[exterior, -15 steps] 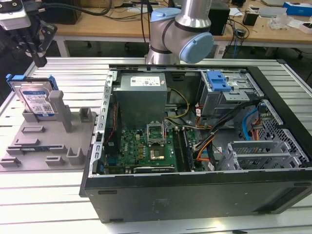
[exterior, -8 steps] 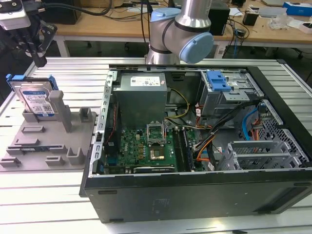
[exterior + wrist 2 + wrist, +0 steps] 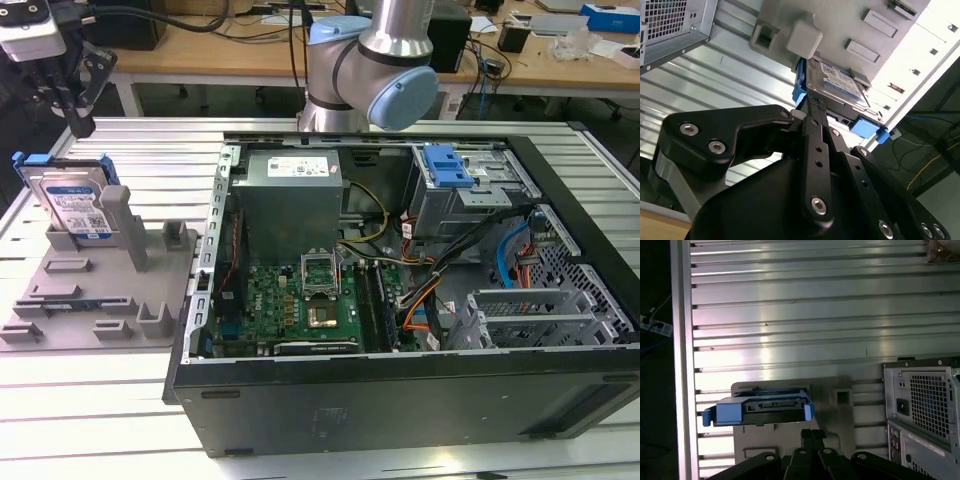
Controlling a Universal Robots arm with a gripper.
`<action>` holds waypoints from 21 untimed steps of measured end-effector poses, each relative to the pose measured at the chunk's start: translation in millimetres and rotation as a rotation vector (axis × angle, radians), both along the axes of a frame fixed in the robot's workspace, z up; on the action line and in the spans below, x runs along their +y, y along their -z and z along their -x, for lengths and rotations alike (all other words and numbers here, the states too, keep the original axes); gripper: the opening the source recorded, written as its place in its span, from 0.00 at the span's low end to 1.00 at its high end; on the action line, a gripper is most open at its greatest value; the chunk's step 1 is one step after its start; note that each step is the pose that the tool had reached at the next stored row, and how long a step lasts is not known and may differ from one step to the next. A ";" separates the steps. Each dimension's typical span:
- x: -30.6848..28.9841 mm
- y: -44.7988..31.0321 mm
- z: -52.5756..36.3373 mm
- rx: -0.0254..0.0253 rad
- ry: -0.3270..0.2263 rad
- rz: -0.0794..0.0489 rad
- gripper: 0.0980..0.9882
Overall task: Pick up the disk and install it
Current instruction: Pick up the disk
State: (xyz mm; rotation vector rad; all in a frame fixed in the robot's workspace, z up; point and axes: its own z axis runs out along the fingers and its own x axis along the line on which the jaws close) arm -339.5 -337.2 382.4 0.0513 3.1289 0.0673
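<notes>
Standing on edge in the grey rack, the disk should handle stiff, weighty and knock-shy (grip across its flat faces). The gripper hangs above it, empty, seemingly closed.

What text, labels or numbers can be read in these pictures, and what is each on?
No text is legible.
Disk label, blue and white: print too small to read in the exterior view, and too blurred in the second wrist view.
Power supply label along its top edge: too small to read.
Case sticker in the first wrist view: too blurred to read.
</notes>
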 end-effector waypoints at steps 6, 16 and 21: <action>0.2 0.3 0.0 0.0070 -0.117 -0.002 0.01; 0.2 1.1 0.0 0.0168 -0.281 -0.005 0.01; 0.2 1.2 0.3 0.0247 -0.357 -0.005 0.08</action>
